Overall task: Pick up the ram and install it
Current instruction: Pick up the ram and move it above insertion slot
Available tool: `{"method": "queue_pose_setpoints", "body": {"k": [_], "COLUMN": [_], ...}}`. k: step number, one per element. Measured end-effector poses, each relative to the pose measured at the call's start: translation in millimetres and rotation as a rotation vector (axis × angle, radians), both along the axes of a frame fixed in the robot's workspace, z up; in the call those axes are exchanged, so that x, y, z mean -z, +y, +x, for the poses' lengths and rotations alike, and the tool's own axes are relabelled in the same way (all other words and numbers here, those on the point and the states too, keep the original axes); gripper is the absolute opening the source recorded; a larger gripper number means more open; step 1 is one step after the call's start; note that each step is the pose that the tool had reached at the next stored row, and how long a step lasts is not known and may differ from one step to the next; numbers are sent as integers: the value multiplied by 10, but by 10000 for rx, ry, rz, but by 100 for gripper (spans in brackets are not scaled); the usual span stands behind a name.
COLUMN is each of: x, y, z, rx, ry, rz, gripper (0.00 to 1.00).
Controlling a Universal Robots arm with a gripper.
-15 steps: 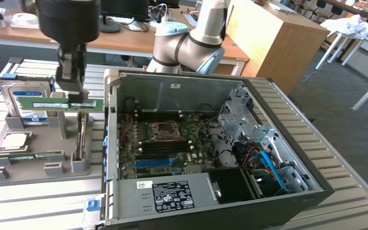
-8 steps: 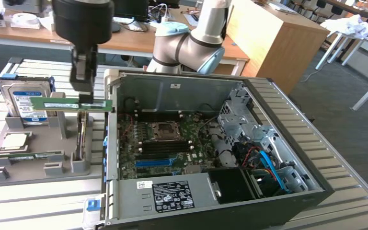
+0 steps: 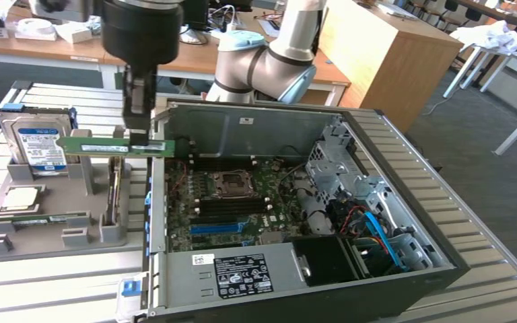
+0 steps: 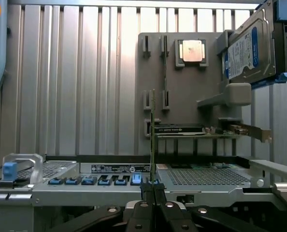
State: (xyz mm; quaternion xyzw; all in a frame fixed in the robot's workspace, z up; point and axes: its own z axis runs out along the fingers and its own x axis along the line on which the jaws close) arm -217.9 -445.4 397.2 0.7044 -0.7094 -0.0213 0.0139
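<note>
Ram (image 3: pixel 97 145) is hanging level in the air, clear of the grey holder tray (image 3: pixel 52 235) and just beside the open computer case (image 3: pixel 240 128) wall. Hand (image 3: pixel 143 145) is pinching it narrowly near one end. Pick-up is done. Ram is not yet over the motherboard (image 3: pixel 231 202), so install is outstanding.
</note>
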Motion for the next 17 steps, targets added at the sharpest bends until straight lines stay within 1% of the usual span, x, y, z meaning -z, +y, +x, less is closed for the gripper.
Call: {"method": "queue_pose_setpoints", "body": {"k": [3,5,17], "x": [-1,0,0], "y": [0,0,0], "z": [77,180,487], "rx": [-2,-1,-1], "ry": [8,13,19], "rz": [-2,0,0], "gripper": [12,12,12]}}
